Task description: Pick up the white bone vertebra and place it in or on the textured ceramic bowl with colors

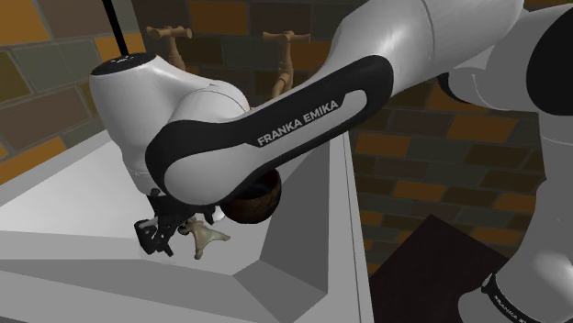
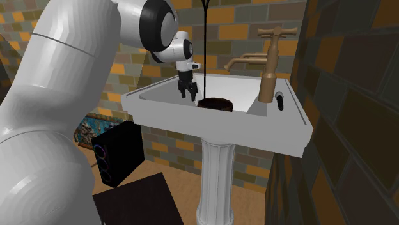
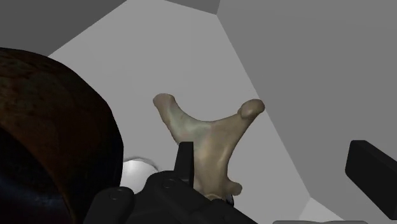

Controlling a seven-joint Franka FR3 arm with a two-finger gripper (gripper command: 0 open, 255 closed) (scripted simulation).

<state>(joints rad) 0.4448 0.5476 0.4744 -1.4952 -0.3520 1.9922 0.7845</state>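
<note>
The bone vertebra [image 3: 205, 135], drawn pale cream with two blunt prongs spreading from a thicker stem, lay on the grey sloping floor of the white sink [image 1: 312, 229]. In the wrist view it sat between the fingers of the gripper [image 3: 270, 153], its stem just against the one finger [image 3: 185, 159]. The other finger [image 3: 372, 168] stood well apart from it, so the jaws were spread wide and clasped nothing. In the shoulder view the bone [image 1: 207, 237] showed just beside the black gripper [image 1: 158, 240], on the side toward the bowl.

The bowl [image 1: 254, 206], dark brown and rough-looking, stood in the basin close by the bone, partly hidden under the arm. In the second exterior view it [image 2: 214, 103] sat near the middle of the sink [image 2: 281, 131], with the gripper [image 2: 187, 91] just beside it.

On the arm's dark forearm band the white lettering "FRANKA EMIKA" [image 1: 298, 124] could be read. A second line of small writing near the arm's base [image 1: 507, 298] was too small to tell. The arm reached from the stand up and over the sink rim, its wrist bent so the hand pointed steeply down into the basin.

Brass-coloured taps [image 2: 268, 54] rose at the back of the sink, which stood on a fluted pedestal [image 2: 217, 182] before brick walls, with a black box [image 2: 118, 153] on the floor near it
</note>
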